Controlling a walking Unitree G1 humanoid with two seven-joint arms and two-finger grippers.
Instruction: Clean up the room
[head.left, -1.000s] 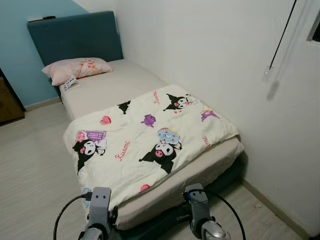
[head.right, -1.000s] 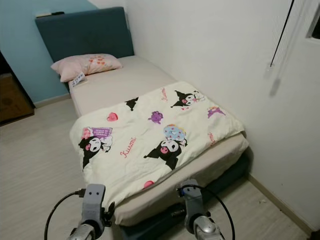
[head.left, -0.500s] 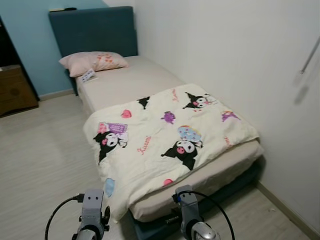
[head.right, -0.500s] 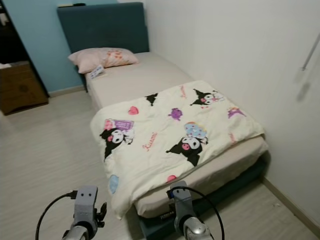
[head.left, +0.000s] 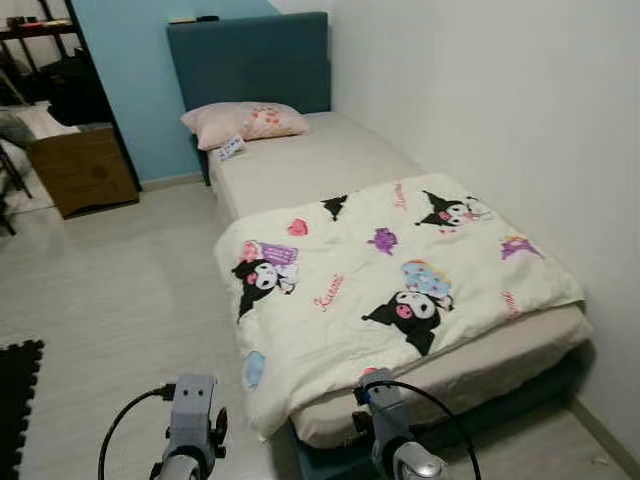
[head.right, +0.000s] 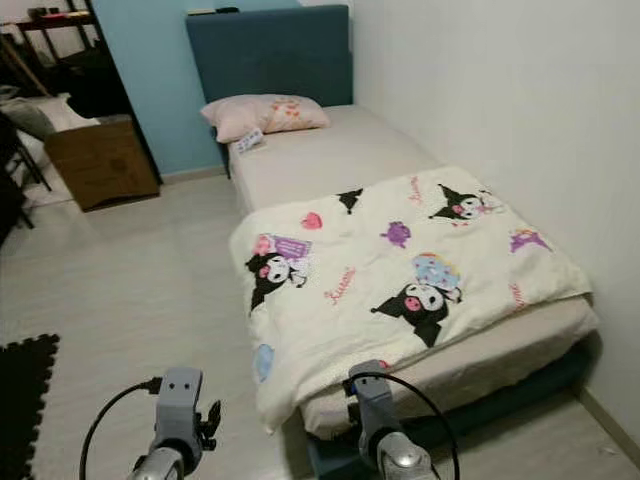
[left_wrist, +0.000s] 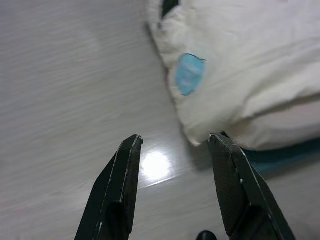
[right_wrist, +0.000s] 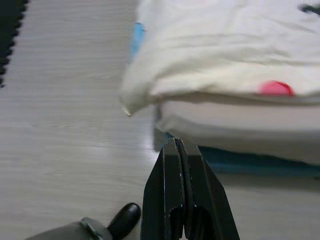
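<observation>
A single bed (head.left: 320, 165) stands along the right wall. A cream cartoon-print blanket (head.left: 400, 280) covers its near half, and one corner hangs over the near left edge. A pink pillow (head.left: 245, 122) lies by the blue headboard (head.left: 250, 60), with a small card (head.left: 231, 149) beside it. Both my arms are low at the foot of the bed. My left gripper (left_wrist: 172, 140) is open over the floor, just short of the hanging blanket corner (left_wrist: 250, 60). My right gripper (right_wrist: 178, 142) is shut and empty, pointing at the mattress edge (right_wrist: 240, 117) under the blanket (right_wrist: 225, 45).
A brown box-like cabinet (head.left: 80, 170) stands left of the headboard, with dark shelving (head.left: 50, 40) behind it. A black foam mat (head.left: 15, 400) lies on the floor at the far left. Pale wood floor (head.left: 130, 290) spreads left of the bed.
The camera has swung left, so the bed now sits further right in the picture. The shelving and black mat have come into view. Both arms have turned too.
</observation>
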